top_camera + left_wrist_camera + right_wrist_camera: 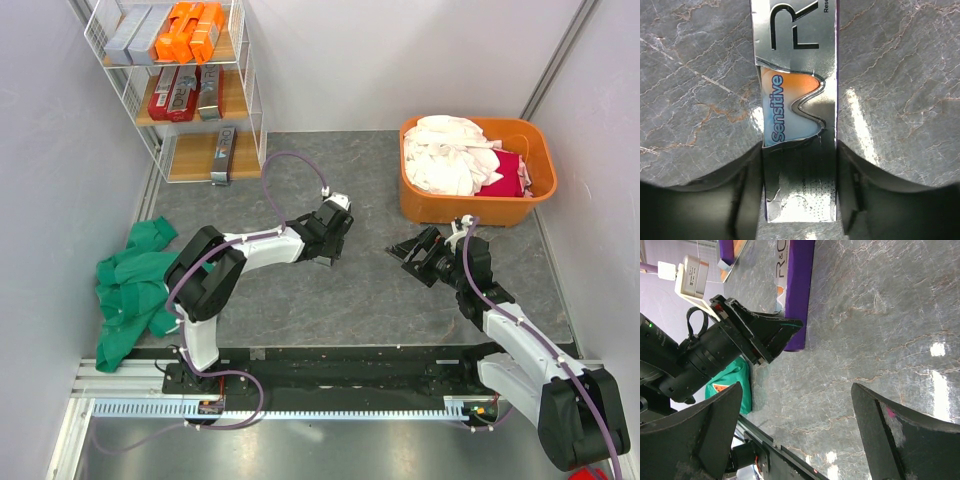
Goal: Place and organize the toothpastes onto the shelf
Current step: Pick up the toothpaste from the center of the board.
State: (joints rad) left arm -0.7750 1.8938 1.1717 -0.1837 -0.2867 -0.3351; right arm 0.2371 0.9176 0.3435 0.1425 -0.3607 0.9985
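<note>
Left jaws clamped on carton (pixel 797 75) sides; its long axis runs straight ahead between them, flat on table (pixel 900 75). Right jaws apart, left arm (pixel 700 355) ahead

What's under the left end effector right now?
A silver toothpaste carton marked Sensitive, flat on the grey table, with the left end effector's fingers against both sides. From the top view the arm covers it.
</note>
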